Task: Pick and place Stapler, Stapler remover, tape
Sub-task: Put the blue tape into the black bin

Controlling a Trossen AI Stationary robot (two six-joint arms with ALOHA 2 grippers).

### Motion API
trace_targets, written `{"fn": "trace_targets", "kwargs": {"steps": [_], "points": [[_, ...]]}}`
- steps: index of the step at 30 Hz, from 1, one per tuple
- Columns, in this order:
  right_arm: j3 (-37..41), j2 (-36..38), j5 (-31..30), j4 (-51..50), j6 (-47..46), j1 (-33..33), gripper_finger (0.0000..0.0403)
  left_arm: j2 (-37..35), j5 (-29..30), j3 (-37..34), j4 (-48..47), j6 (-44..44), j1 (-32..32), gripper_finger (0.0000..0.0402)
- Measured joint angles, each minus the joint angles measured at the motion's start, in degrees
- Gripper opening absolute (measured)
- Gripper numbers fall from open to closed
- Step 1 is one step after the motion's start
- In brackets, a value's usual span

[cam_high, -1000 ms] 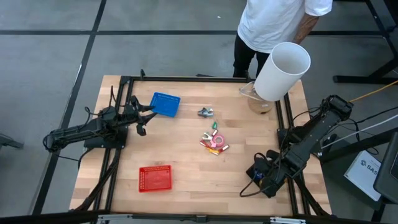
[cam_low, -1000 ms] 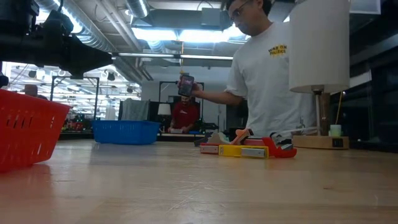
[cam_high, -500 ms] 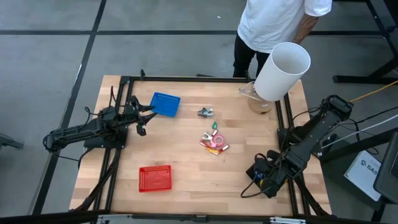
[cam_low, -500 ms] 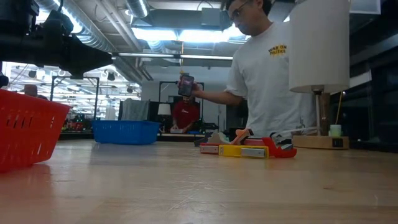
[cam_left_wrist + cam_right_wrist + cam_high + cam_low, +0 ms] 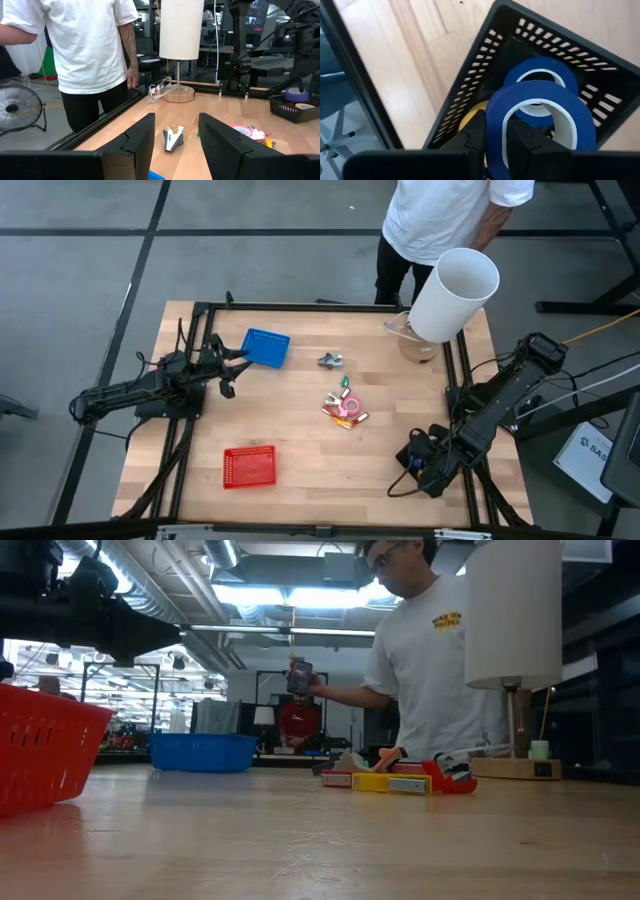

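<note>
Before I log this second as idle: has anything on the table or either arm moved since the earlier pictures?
Only the right arm moved, lowering slightly. The left gripper waits open beside the blue plastic basket; the right gripper holds a blue tape roll over the black mesh basket.

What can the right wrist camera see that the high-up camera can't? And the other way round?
Only the right wrist view: the right tool pinching a blue tape roll above a black basket, which holds another blue roll and a yellow roll.
Only the high view: the blue basket, red basket, stapler remover, lamp, a person, and the waiting left tool.
Both: the wooden table.
</note>
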State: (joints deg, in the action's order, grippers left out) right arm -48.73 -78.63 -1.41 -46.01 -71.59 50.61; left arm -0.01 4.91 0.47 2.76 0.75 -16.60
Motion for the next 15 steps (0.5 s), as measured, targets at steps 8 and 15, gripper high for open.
{"fn": "trace_targets", "kwargs": {"steps": [8, 15], "points": [[0.02, 0.0, 0.11, -0.09, 0.02, 0.44, 0.0046, 0.0, 0.0, 0.0, 0.0, 0.0, 0.0, 0.0148], [0.02, 0.0, 0.79, -0.09, 0.03, 0.53, 0.0046, 0.0, 0.0, 0.02, 0.0, 0.0, 0.02, 0.0148]]}}
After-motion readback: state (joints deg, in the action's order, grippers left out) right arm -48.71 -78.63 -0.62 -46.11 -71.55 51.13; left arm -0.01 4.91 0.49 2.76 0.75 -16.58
